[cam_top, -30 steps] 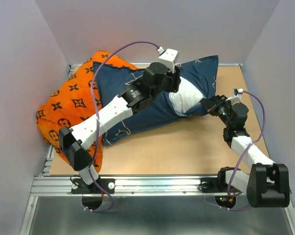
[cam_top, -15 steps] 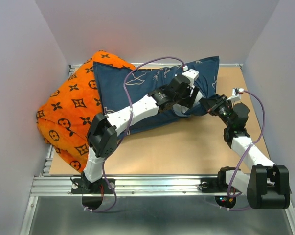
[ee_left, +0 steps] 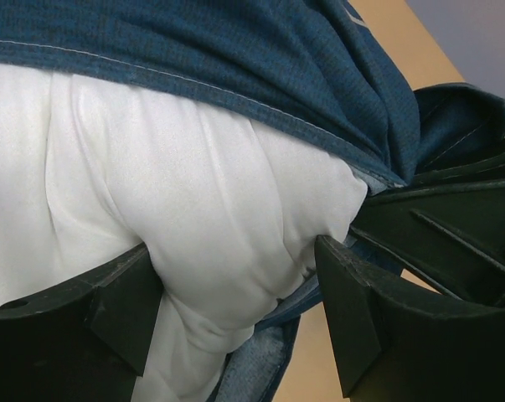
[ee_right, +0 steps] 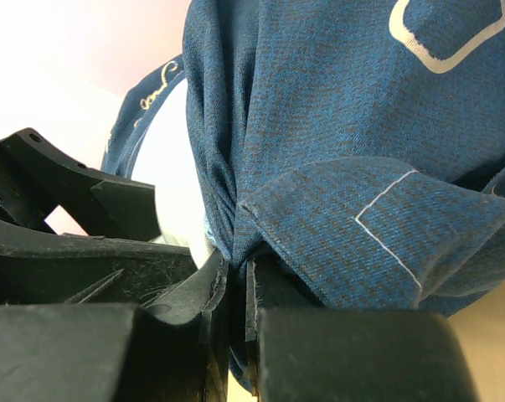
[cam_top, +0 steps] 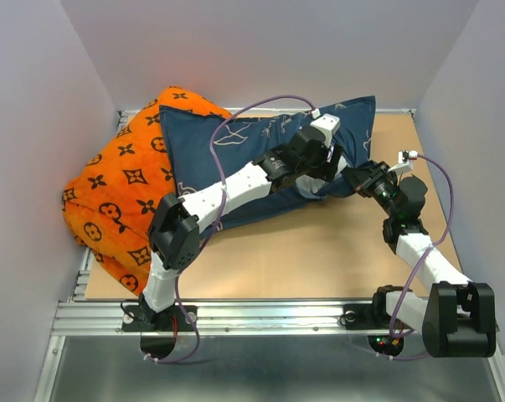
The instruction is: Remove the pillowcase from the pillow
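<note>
Between the two fingers (ee_left: 126,310) of the left claw (ee_left: 235,310) sits a bulge of the white pillow (ee_left: 193,209). Both fingers press on it from the sides, so this claw is gripping the pillow. Just above the claw, the hem of the blue pillowcase (ee_left: 235,50) runs across the pillow, which sticks out below it. Close to the right of the left claw, the right claw (ee_right: 239,293) is closed tight on a bunched fold of the pillowcase, and the cloth spreads upward from its fingers. To the left of the left claw, the rest of the pillowcase lies on the table (cam_top: 319,251) and touches an orange cushion (cam_top: 118,184)
</note>
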You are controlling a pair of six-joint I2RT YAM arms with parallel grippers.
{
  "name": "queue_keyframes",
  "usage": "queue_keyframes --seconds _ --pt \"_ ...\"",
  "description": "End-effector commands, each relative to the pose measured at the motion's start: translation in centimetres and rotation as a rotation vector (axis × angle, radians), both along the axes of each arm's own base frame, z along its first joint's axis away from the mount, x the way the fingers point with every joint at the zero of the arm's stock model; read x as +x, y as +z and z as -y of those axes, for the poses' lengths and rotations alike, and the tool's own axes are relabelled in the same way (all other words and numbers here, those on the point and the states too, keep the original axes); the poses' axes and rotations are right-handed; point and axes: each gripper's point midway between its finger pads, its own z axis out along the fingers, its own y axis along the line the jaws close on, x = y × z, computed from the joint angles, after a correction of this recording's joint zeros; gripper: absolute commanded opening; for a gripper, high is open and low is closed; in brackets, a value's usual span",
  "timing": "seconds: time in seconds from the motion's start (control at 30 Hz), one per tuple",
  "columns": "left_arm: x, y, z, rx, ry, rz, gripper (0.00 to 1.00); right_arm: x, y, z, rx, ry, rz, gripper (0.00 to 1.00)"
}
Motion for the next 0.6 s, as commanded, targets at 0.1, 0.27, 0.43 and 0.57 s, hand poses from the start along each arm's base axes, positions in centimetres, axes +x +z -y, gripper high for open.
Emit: queue_keyframes --seconds 0.1,0.27,0.43,0.57 --pt "0.6 3.1 2.4 -0.123 0.006 0.033 0.81 -2.0 5.9 -2.2 0.017 0.132 0.234 0.0" --pt "2.8 1.0 2.5 -0.074 0.112 -0.006 0.77 -2.0 6.1 -2.2 0.012 0.137 0.239 0.01" --pt "4.9 -1.7 1.9 -0.06 0.198 -0.046 0.64 -2.2 6.1 -2.4 0.003 0.147 0.24 0.01" --pt "6.1 -2.7 1.6 -0.062 0.229 -0.064 0.0 -2.0 5.8 -2.2 -0.016 0.139 0.222 0.01"
